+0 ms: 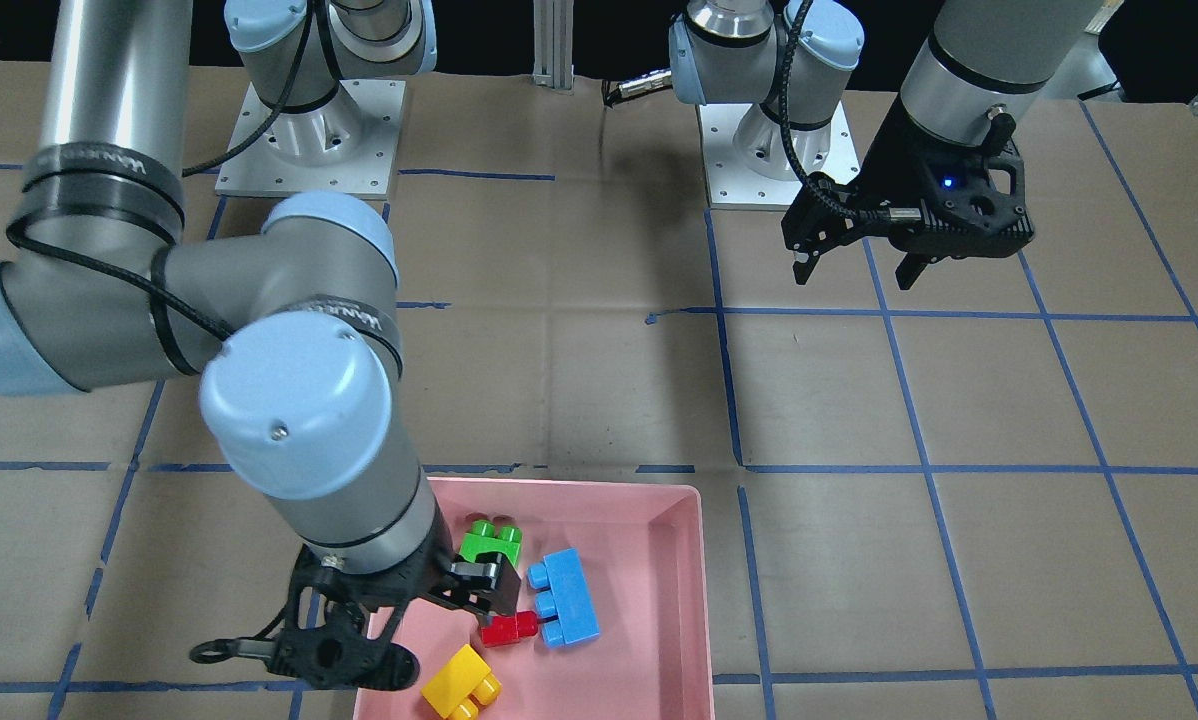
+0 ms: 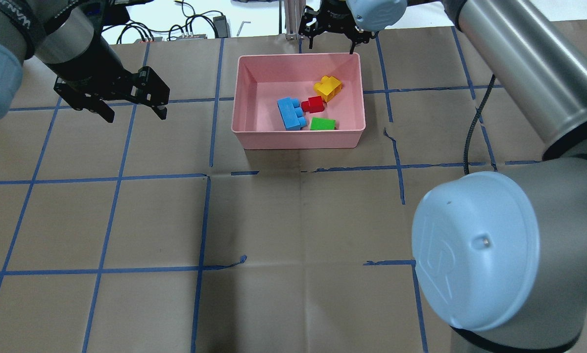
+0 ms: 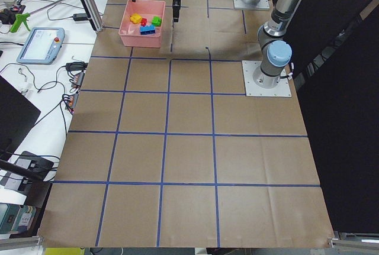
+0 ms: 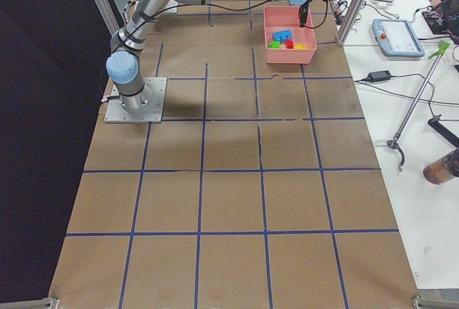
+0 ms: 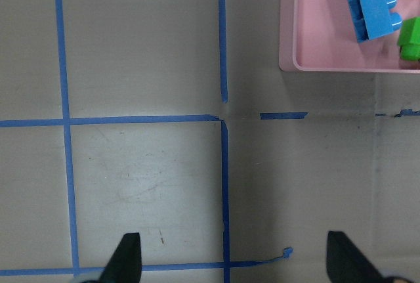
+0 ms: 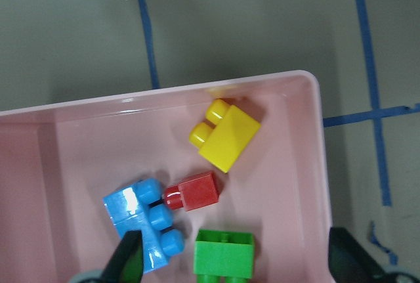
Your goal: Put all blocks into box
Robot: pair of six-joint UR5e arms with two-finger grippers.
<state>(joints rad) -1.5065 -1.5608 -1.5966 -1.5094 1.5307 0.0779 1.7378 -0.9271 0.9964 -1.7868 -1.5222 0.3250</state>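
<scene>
The four small studded plastic blocks all lie inside the shallow pink plastic box (image 2: 296,139), which sits at the upper middle of the overhead view. The light blue three-stud block (image 2: 290,113) lies lower left in the cluster. The tiny red one-stud block (image 2: 314,104) is just beside it, its stud apparently touching the blue one. The yellow two-stud block (image 2: 328,88) is toward the upper right and the green two-stud block (image 2: 322,124) is against the near wall. They rest loose and at odd angles, as dropped pieces would, so the task looks complete.

The right gripper (image 2: 332,41) hovers over the box's far rim at the top of that view, fingers spread and holding nothing, a pose that fits a release just made. The left gripper (image 2: 135,115) hangs at the upper left, well apart from the box over the brown paper-covered table (image 2: 293,220). Its fingers are also spread and empty, probably parked out of the way.

In the front-facing view the right wrist covers the box's left part and some of the green block, and the frame's bottom edge cuts off the box. The left wrist view catches only a corner of the box. The side views show the blocks too small to read.
</scene>
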